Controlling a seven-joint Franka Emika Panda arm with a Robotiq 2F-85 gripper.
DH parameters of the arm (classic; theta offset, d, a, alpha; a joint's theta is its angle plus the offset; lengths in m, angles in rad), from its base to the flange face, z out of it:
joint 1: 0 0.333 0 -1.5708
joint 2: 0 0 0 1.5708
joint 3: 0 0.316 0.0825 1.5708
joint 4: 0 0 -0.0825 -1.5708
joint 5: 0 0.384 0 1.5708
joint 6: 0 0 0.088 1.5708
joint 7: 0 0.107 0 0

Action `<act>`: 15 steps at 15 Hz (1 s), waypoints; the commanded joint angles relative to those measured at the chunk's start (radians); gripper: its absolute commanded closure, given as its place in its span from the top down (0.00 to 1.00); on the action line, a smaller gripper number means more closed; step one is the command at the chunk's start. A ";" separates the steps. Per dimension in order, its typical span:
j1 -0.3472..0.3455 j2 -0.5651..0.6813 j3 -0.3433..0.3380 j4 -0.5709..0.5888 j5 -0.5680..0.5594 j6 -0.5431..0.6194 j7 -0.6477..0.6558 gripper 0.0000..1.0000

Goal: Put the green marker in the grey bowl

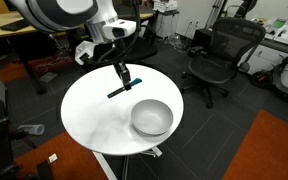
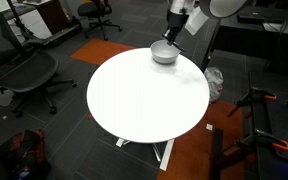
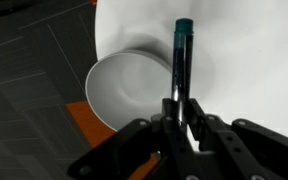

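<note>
The green marker (image 3: 181, 60) is a thin teal stick with a darker end, clamped between my gripper's fingers (image 3: 179, 110) and pointing away from the wrist camera. In an exterior view the gripper (image 1: 125, 76) holds the marker (image 1: 118, 92) tilted well above the round white table (image 1: 89, 110), up and to the left of the grey bowl (image 1: 151, 117). The bowl looks empty in the wrist view (image 3: 129, 90), beside the marker. In an exterior view the bowl (image 2: 164, 53) sits at the table's far edge under the gripper (image 2: 172, 36); the marker is too small to make out there.
The table (image 2: 144, 100) stands on a white pedestal over dark carpet with orange patches (image 1: 269, 150). Black office chairs (image 1: 219, 55) (image 2: 24, 70) stand around it. Desks and equipment line the background.
</note>
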 commanded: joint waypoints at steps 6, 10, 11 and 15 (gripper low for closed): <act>-0.095 0.120 -0.009 0.193 0.030 -0.070 -0.053 0.05; -0.144 0.204 0.018 0.268 0.124 -0.070 -0.137 0.05; -0.154 0.224 0.024 0.284 0.152 -0.071 -0.159 0.05; -0.181 0.286 0.034 0.337 0.225 -0.077 -0.217 0.05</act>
